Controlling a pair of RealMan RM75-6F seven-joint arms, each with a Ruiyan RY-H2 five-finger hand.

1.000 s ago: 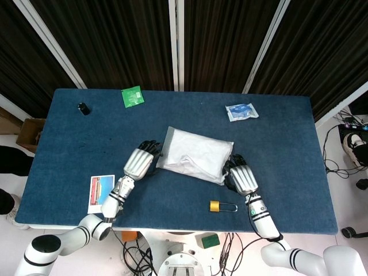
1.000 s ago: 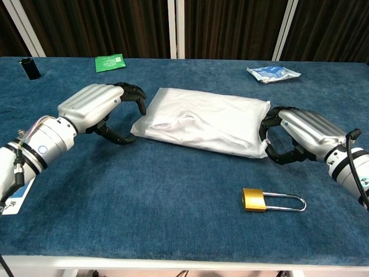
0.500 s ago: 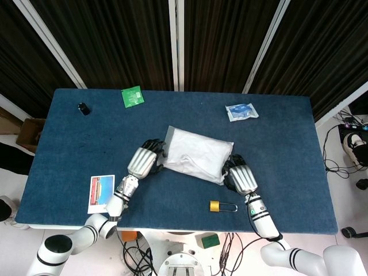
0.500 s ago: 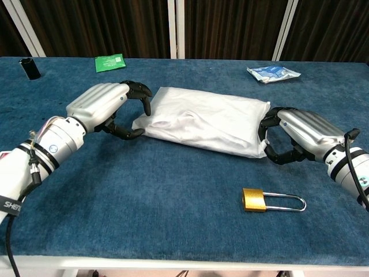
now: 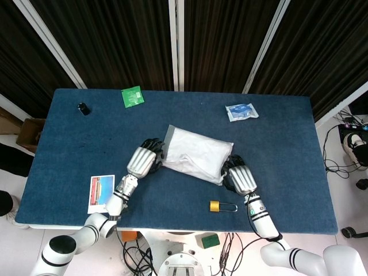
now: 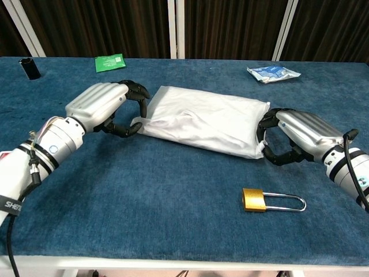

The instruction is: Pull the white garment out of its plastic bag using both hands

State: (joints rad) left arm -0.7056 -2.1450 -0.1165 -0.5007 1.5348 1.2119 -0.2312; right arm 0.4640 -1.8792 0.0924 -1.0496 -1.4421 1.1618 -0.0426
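White garment [image 6: 202,118] in its plastic bag [image 6: 242,147], mid table. Soft, light, slippery. Left hand [image 6: 104,107] pinching left corner; right hand [image 6: 297,135] clamped on right edge. Best grabbed at both ends.

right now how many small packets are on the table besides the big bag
2: green packet at the far left edge, blue-white packet at the far right. None seems hidden.

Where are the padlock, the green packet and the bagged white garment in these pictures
padlock [image 6: 254,199], chest view, on its brass body.
green packet [image 5: 133,96], head view, on the middle of its flat face.
bagged white garment [image 6: 207,120], chest view, on the middle of its upper surface.
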